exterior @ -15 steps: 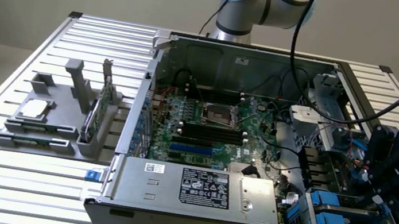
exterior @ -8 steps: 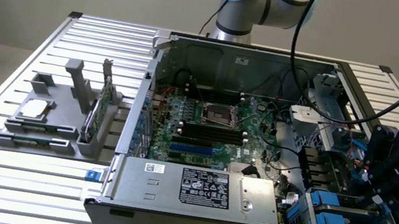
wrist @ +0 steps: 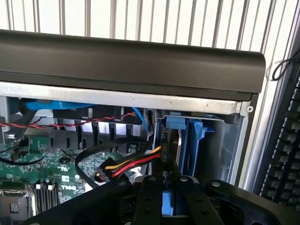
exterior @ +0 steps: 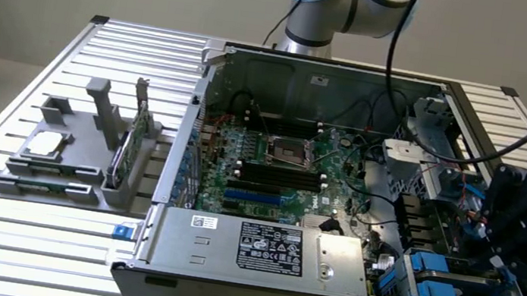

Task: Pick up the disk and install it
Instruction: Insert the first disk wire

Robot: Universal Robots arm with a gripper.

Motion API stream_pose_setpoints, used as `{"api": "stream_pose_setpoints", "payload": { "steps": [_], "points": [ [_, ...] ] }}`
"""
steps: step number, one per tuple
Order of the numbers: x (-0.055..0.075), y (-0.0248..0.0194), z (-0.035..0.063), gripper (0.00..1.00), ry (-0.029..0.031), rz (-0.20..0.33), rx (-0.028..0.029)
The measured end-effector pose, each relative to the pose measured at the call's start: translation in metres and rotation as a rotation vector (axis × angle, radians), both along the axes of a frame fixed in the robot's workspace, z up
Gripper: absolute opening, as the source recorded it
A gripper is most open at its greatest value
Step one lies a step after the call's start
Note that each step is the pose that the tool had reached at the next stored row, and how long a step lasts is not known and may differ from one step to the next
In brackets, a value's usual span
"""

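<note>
The gripper (wrist: 168, 185) is down at the drive bay, in the near corner of the open computer case (exterior: 254, 59) on the exterior view's right; its fingers (wrist: 151, 192) are drawn nearly together, pinching the disk (wrist: 188, 145) by its blue-railed edge; the disk stands on edge inside the bay, hard by the case's side wall; red and yellow wires (wrist: 136, 164) run just beside it; the case sits on the slatted bench (exterior: 133, 54).

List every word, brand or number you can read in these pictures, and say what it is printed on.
"ROBOTIQ": white print on the black gripper.
Black-and-white label on the silver metal box: too small to read.
White markings on the green motherboard: too small to read.
</note>
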State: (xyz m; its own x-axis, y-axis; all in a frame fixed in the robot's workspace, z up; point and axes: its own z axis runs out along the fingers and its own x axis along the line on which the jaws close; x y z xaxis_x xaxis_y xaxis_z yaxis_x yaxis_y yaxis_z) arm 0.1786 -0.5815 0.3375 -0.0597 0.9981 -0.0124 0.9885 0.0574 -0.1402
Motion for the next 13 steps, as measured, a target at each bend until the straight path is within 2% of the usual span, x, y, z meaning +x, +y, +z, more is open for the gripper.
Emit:
{"api": "stream_pose_setpoints", "payload": {
  "steps": [13],
  "points": [
    [0.0016, -0.0003, -0.0001, 0.17, 0.0, -0.034, 0.0001]
  ]
}}
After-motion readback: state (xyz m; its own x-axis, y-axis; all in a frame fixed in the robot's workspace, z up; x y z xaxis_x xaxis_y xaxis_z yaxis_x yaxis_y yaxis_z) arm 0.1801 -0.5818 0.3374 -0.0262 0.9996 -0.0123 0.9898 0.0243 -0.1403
